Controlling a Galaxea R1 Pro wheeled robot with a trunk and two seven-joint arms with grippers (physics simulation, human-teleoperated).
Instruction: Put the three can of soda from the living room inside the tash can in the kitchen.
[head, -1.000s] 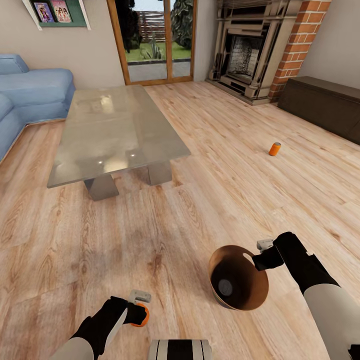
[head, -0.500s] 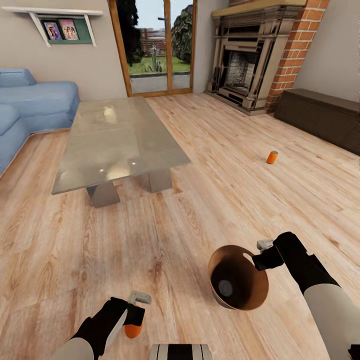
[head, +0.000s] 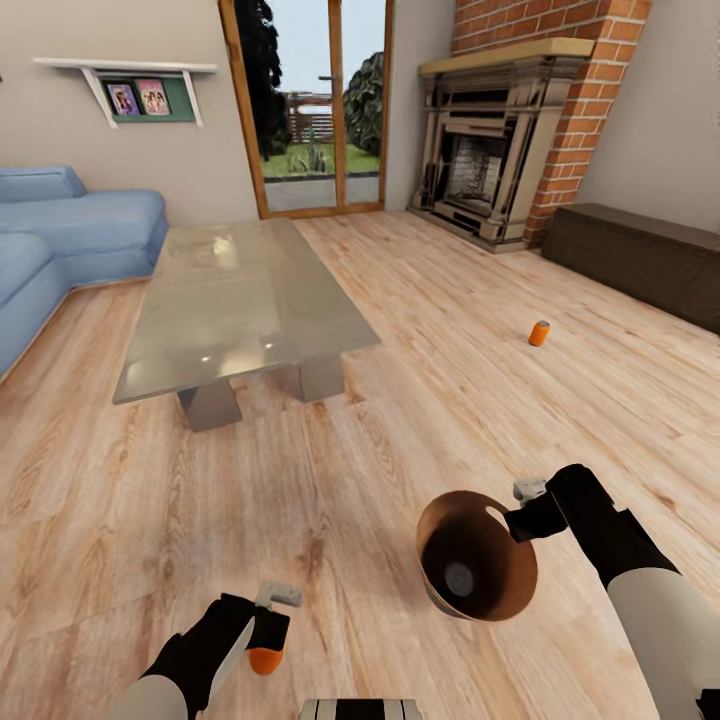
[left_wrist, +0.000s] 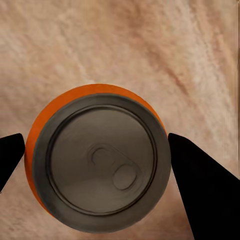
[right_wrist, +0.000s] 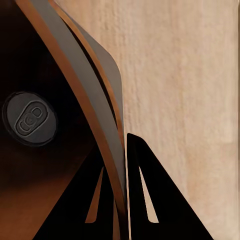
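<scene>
Head camera has tipped upward since a second ago: more wall, shelf and brick chimney show, and the glass table (head: 240, 300) sits lower in the picture. That is the view shifting, not the furniture. The can in the left gripper (head: 268, 628) did change, going from lying sideways to hanging upright below the fingers half a second ago, and it holds that pose now.

Left gripper is pinched on that soda can (head: 265, 658). The left wrist view looks straight down on its grey top (left_wrist: 102, 161), with one dark finger (left_wrist: 202, 185) against either side of the can. Upright hold probably suits a straight drop into the bin.

Right gripper (head: 522, 508) is clamped on the rim of the trash can (head: 495, 600), one finger inside the wall and one outside (right_wrist: 150, 195). The bin hangs tilted, mouth turned toward the left arm, likely so the can can be passed across. One can (right_wrist: 30, 119) already lies at its bottom.

Third can (head: 539, 333) stands on the wood floor (head: 420, 330), well ahead of the right gripper and toward the fireplace (head: 480, 170). Judged from this: one binned, one in hand, one left to fetch.
</scene>
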